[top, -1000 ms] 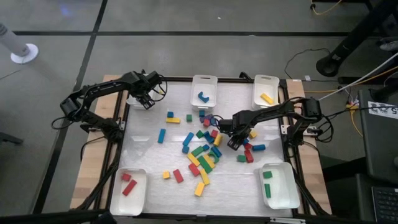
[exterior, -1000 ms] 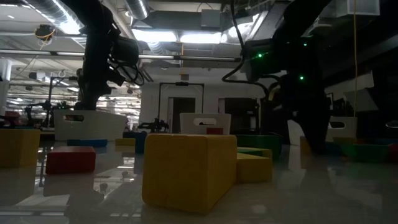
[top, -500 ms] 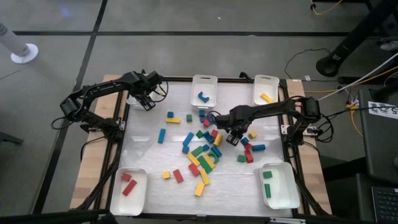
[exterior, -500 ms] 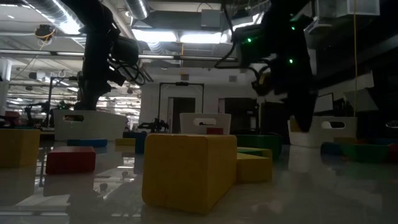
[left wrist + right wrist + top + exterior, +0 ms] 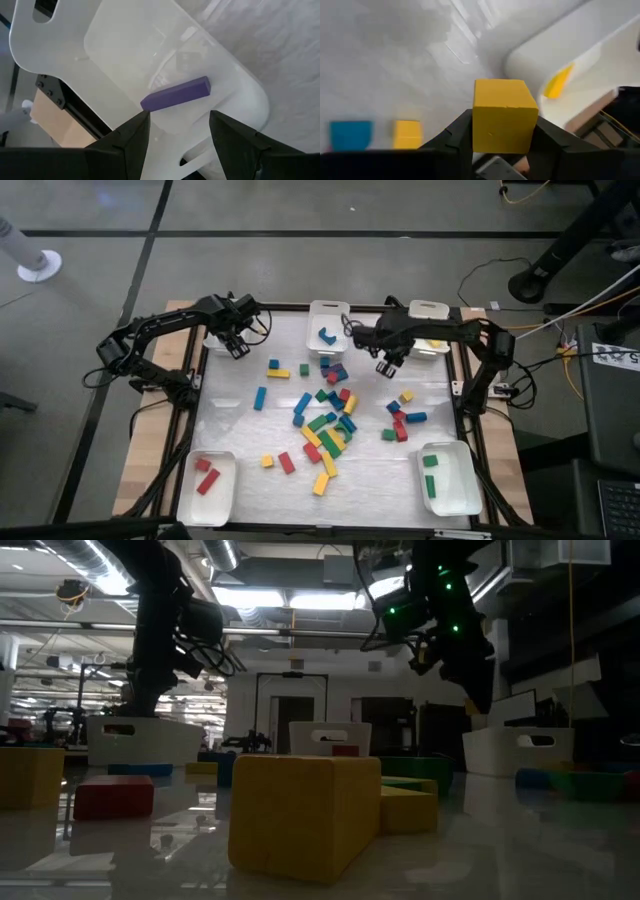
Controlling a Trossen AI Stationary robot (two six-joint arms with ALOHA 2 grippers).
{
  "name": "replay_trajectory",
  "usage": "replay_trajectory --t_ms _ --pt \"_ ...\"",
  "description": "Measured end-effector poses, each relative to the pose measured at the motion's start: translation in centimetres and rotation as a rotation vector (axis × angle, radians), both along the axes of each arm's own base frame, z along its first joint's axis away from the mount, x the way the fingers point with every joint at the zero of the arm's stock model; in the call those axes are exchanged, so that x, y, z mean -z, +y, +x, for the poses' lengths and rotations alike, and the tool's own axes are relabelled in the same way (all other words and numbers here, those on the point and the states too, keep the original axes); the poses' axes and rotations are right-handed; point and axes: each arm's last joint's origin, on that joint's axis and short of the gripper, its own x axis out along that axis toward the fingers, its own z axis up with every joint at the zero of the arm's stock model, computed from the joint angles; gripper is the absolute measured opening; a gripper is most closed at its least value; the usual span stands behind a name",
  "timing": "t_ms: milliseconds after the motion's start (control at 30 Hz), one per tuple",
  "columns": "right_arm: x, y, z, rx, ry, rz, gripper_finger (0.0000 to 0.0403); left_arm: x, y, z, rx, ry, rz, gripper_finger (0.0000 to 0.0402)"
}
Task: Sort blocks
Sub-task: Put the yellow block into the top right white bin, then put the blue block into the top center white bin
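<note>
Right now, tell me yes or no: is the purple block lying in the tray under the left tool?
Yes. In the left wrist view the purple block lies flat inside the white tray, just beyond the left tool, whose fingers stand apart and empty.

Grey floor (image 5: 300, 240) with dark seam lines, ceiling strip lights (image 5: 300, 600), dim workshop room behind, doorway (image 5: 292, 710).

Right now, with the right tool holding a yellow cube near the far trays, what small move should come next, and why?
Probably carry the right tool a little further toward the tray that holds a yellow block. The yellow cube is clamped between its fingers, still short of that tray's rim, so opening now would likely drop it on the table.
</note>
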Motion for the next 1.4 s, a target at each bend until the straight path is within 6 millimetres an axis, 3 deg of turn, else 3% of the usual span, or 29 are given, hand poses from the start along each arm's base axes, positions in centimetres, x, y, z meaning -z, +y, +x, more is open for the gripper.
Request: replay_trajectory --t_ms 333,567,967,1233,1400 --pt "-0.2 -6.8 -3.9 0.167 0.095 -0.087 0.0138 0.0 0.0 0.0 -0.014 -0.006 0.004 0.0194" --pt "-0.1 -10.0 -6.1 0.299 0.071 -0.1 0.0152 -1.1 -0.3 -0.4 -0.019 -0.059 0.054 0.0194" --pt "0.1 -11.5 -6.2 0.352 -0.028 -0.143 0.0204 -6.2 -3.2 -3.4 -0.113 -0.342 0.218 0.0194" --pt "0.1 -11.6 -6.1 0.355 -0.047 -0.155 0.0215 -7.6 -5.0 -4.2 -0.124 -0.628 0.047 0.0194" --pt "0.1 -11.4 -6.2 0.376 -0.032 -0.139 0.0205 -7.5 -5.8 -3.4 -0.247 -0.725 -0.07 0.0194"
